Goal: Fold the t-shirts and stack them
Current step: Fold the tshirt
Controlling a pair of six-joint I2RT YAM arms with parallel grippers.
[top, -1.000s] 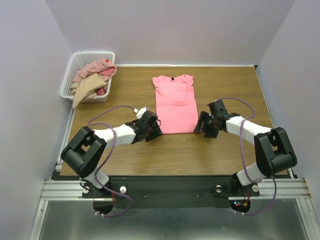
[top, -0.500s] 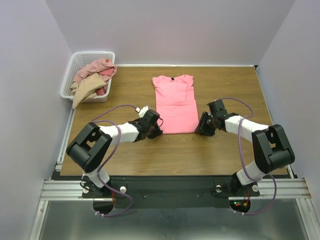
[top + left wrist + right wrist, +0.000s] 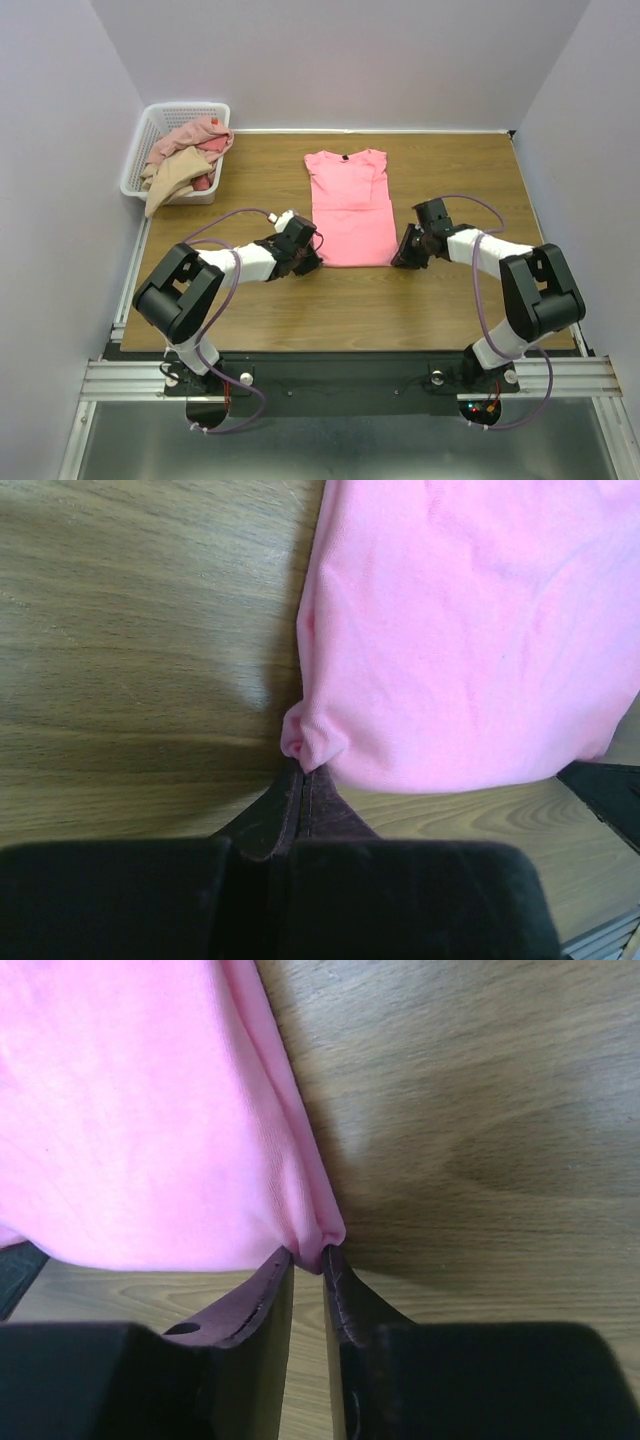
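Observation:
A bright salmon-pink t-shirt (image 3: 349, 207) lies flat in the middle of the table, collar at the far end, sides folded in. My left gripper (image 3: 312, 262) is shut on its near left corner, which bunches at the tips in the left wrist view (image 3: 305, 748). My right gripper (image 3: 399, 258) pinches the near right corner, a fold of cloth (image 3: 318, 1240) between its nearly closed fingers. More t-shirts (image 3: 185, 160), dusty pink, rose and tan, lie heaped in the basket.
A white lattice basket (image 3: 145, 135) stands at the far left corner of the table, with a tan shirt hanging over its near rim. Grey walls close in the left, right and far sides. Bare wood (image 3: 350, 310) lies between the shirt hem and the near edge.
Both grippers have stayed at the shirt's near corners and closed on the hem. The shirt itself has not visibly shifted.

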